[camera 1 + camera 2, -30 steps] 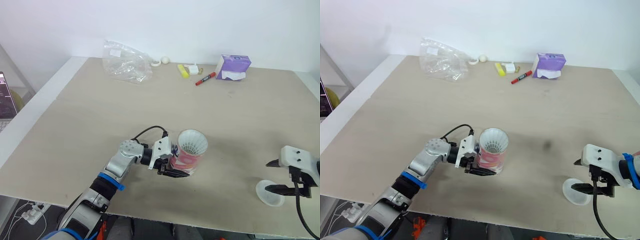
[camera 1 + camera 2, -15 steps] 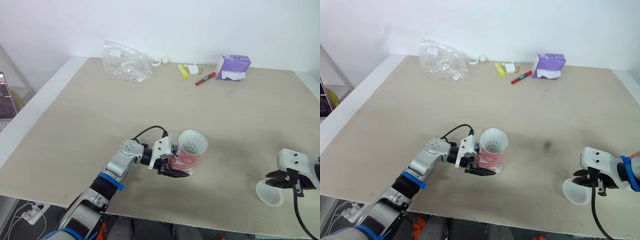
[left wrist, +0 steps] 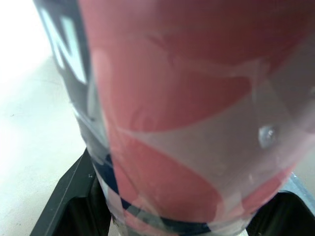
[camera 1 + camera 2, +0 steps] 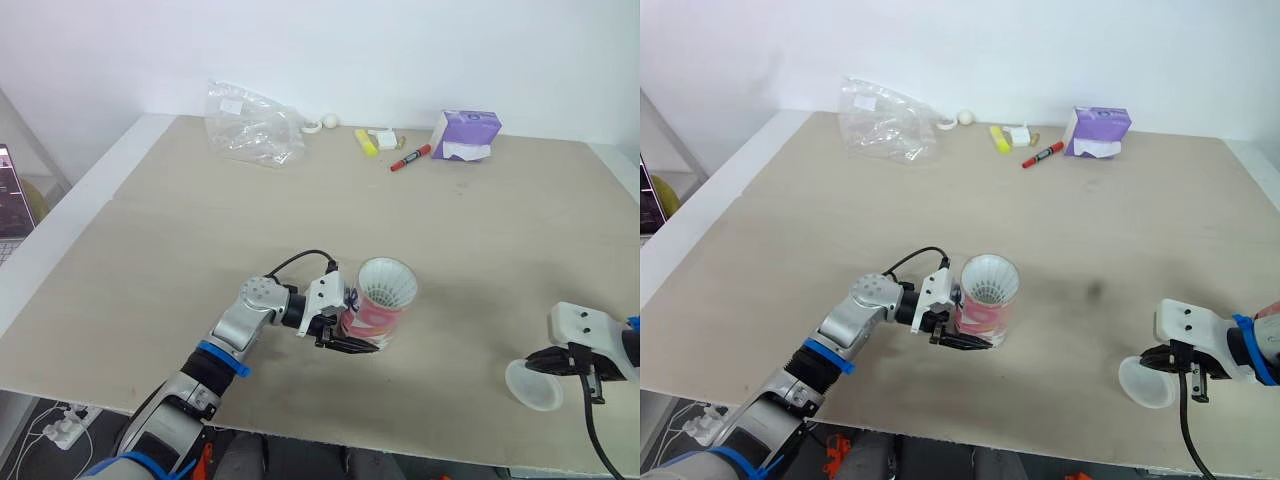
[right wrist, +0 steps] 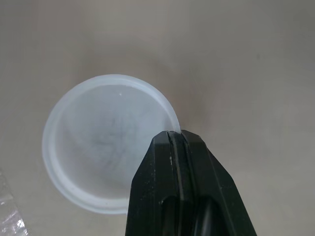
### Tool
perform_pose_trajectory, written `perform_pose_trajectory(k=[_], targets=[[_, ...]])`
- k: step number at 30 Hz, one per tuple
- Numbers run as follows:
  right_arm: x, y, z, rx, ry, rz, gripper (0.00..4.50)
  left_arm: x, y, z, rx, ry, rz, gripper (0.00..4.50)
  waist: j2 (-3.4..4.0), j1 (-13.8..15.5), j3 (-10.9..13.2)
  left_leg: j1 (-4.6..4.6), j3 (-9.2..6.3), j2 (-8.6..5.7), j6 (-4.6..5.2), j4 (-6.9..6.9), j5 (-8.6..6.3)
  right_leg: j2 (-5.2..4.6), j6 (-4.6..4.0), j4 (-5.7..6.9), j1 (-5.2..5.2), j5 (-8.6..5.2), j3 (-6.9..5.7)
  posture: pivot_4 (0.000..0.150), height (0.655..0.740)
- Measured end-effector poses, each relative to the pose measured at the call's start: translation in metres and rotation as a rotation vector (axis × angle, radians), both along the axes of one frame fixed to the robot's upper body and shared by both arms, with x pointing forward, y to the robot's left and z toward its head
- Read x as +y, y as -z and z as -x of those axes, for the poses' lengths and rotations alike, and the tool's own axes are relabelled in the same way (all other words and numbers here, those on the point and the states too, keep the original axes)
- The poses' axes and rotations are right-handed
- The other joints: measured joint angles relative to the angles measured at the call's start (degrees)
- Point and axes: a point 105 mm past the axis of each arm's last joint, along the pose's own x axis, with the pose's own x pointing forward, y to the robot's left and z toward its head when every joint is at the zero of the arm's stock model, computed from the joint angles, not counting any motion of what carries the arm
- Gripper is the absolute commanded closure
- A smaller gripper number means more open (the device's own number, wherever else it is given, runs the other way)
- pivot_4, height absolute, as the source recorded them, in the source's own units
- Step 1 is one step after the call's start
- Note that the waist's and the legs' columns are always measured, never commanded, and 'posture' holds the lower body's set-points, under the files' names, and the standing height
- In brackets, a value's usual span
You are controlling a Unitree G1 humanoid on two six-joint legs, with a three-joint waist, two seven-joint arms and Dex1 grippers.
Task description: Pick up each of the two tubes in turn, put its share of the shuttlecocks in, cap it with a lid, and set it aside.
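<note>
My left gripper is clamped around the lower part of the tube, which stands upright on the bench with its mouth open to the top. In the left wrist view the tube's red, white and blue wall sits right up against the camera, with a black finger pressed to each side of its base. A white shuttlecock sits in the tube's mouth, its feather skirt level with the rim.

My right gripper is well apart from the tube, out to the left gripper's right and near the bench's front edge. Its fingers are pinched together on the rim of the translucent lid, the rim edge caught between the tips. The lid hangs just beyond the fingertips, hollow side facing the wrist camera. I cannot tell whether it is clear of the bench.

Far ahead of both grippers, along the back edge, lie a crumpled plastic bag, a yellow highlighter, a red marker and a purple tissue pack.
</note>
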Motion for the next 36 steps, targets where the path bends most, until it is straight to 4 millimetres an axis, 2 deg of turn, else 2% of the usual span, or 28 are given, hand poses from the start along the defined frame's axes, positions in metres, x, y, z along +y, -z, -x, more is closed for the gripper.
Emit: perform_pose_trajectory(k=[2,5,8,11,14,16,17,19,24,28,36], targets=[[0.001,-0.007,-0.002,-0.029,-0.009,-0.006,4.44,0.000,0.000,0.000,0.000,0.000,0.000,1.60,0.00,0.01,0.00,0.01,0.00,0.00,0.00,0.00,0.00,0.00,0.00,0.00,0.01,0.00,0.00,0.150,0.7400],[0.014,-0.027,-0.009,-0.097,-0.066,-0.022,4.44,0.001,0.001,-0.001,0.002,0.001,-0.001,1.60,0.00,-0.02,0.00,0.06,0.00,0.00,0.00,0.01,0.00,0.00,0.01,0.00,0.04,0.01,0.00,0.150,0.7400],[0.050,-0.087,-0.027,-0.284,-0.210,-0.032,4.44,0.002,0.001,-0.005,0.004,-0.006,-0.007,1.60,0.26,-0.44,-0.02,0.13,0.07,-0.01,-0.01,0.15,0.02,-0.04,0.04,0.01,0.11,0.08,0.02,0.150,0.7400],[0.087,-0.135,-0.034,-0.424,-0.327,-0.083,4.44,0.002,0.002,-0.006,0.009,-0.009,-0.008,1.60,0.17,-0.73,0.03,0.25,0.09,0.03,-0.06,0.15,0.01,-0.06,0.01,-0.01,0.11,0.07,0.00,0.150,0.7400],[0.132,-0.175,-0.030,-0.535,-0.485,-0.145,4.44,0.001,0.002,-0.007,0.010,-0.006,-0.011,1.60,0.04,-1.02,-0.06,0.31,0.19,-0.05,-0.13,0.13,-0.01,-0.25,-0.02,-0.07,0.00,0.03,-0.01,0.150,0.7400],[0.145,-0.176,-0.030,-0.529,-0.527,-0.174,4.44,0.001,0.002,-0.007,0.012,-0.004,-0.012,1.60,-0.44,-1.02,-0.09,0.26,0.19,-0.03,-0.16,0.11,-0.03,-0.27,-0.03,-0.13,-0.01,0.03,-0.04,0.150,0.7400],[0.160,-0.176,-0.033,-0.518,-0.567,-0.213,4.44,0.001,0.003,-0.006,0.014,-0.005,-0.011,1.60,-0.56,-1.16,-0.11,0.19,0.24,-0.04,-0.18,0.13,-0.03,-0.32,-0.04,-0.26,0.02,0.03,-0.04,0.150,0.7400],[0.179,-0.172,-0.036,-0.487,-0.625,-0.262,4.44,-0.002,0.002,-0.006,0.010,0.002,-0.009,1.60,-0.49,-1.18,-0.13,0.09,0.40,-0.14,-0.18,0.14,-0.03,-0.55,0.04,-0.29,0.00,0.05,-0.05,0.150,0.7400],[0.196,-0.150,-0.044,-0.410,-0.664,-0.285,4.44,-0.004,0.001,-0.005,0.010,0.008,-0.004,1.60,-0.43,-0.19,-0.13,-0.17,0.38,-0.08,-0.17,0.08,-0.03,-0.47,0.14,-0.26,-0.05,0.07,-0.10,0.150,0.7400],[0.194,-0.147,-0.050,-0.419,-0.654,-0.267,4.44,-0.005,0.000,-0.005,0.007,0.007,-0.002,1.60,-0.42,0.03,-0.13,-0.14,0.37,-0.04,-0.16,0.07,-0.03,-0.41,0.12,-0.24,-0.06,0.09,-0.10,0.150,0.7400],[0.192,-0.140,-0.049,-0.418,-0.678,-0.242,4.44,-0.004,0.000,-0.005,0.005,0.005,-0.005,1.60,-0.41,0.01,-0.14,-0.11,0.37,0.00,-0.15,0.07,-0.02,-0.37,0.11,-0.22,-0.05,0.10,-0.10,0.150,0.7400]])
